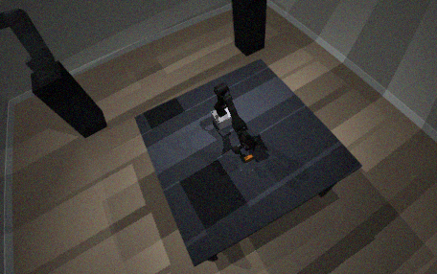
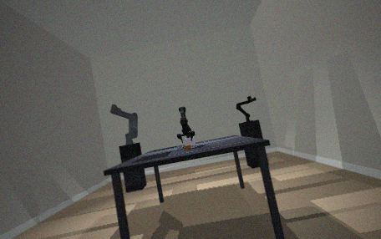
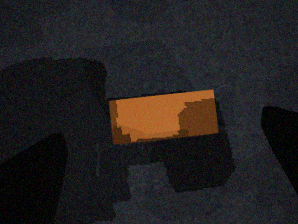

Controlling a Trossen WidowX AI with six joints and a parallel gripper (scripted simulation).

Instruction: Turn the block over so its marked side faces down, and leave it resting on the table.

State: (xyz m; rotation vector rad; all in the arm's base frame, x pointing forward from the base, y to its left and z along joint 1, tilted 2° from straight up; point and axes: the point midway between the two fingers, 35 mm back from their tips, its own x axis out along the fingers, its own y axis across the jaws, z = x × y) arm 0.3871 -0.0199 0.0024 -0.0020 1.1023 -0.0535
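The orange block [image 1: 248,157] [image 2: 187,147] [image 3: 155,115] rests on the dark table [image 1: 297,125] [image 2: 217,152]. In the wrist view its upward face is plain orange, partly in shadow, and its long side runs roughly from finger to finger. No dark mark shows on it; the sides and the underside are hidden there. My gripper [image 1: 248,149] [image 2: 186,137] [image 3: 165,130] is open and empty, above the block. In the wrist view one finger stands well to the left of the block and the other well to its right, neither touching it.
The arm's white base [image 1: 221,116] stands on the table behind the block. A black pedestal [image 1: 72,101] [image 2: 133,167] carrying another arm stands off the table's left side. A second pedestal [image 1: 249,29] [image 2: 251,146] stands beyond the far edge. Dark shadow patches lie on the table.
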